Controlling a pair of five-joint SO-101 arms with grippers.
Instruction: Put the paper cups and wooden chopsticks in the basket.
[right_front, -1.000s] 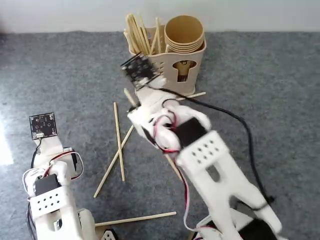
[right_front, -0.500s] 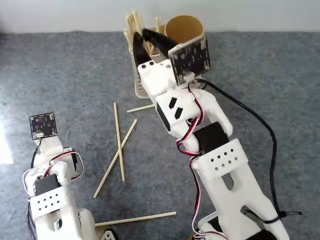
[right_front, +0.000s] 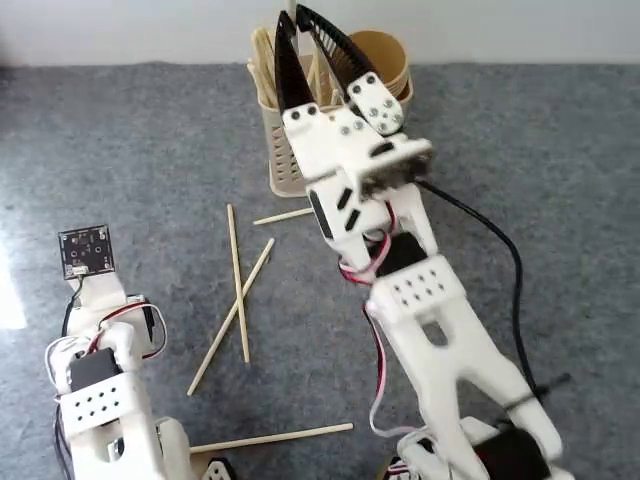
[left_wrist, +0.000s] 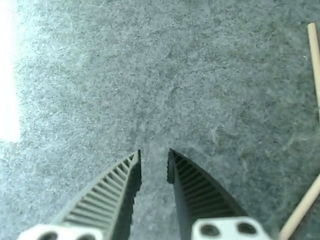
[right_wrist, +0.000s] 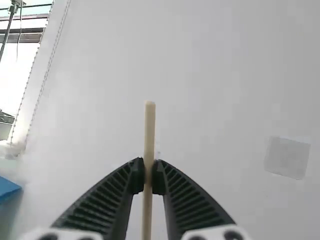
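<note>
My right gripper (right_wrist: 148, 176) is shut on one wooden chopstick (right_wrist: 149, 130), which stands up between the jaws against the white wall. From above, that gripper (right_front: 294, 14) is raised over the beige basket (right_front: 290, 172) at the back of the carpet. Stacked paper cups (right_front: 388, 58) and several chopsticks (right_front: 265, 58) stand in the basket. Loose chopsticks lie on the carpet: two crossed (right_front: 238, 285), one (right_front: 282, 216) by the basket, one (right_front: 270, 437) near the front. My left gripper (left_wrist: 154, 157) hangs a little open over bare carpet.
Grey carpet covers the table, with a white wall behind the basket. The left arm (right_front: 95, 340) stands at the front left. Two chopstick pieces (left_wrist: 314, 60) (left_wrist: 302, 210) lie off to one side of the left gripper. A black cable (right_front: 500, 250) trails beside the right arm.
The right arm has lifted from low over the carpet and swung its gripper up over the basket, chopstick in its jaws. The left arm has stayed still.
</note>
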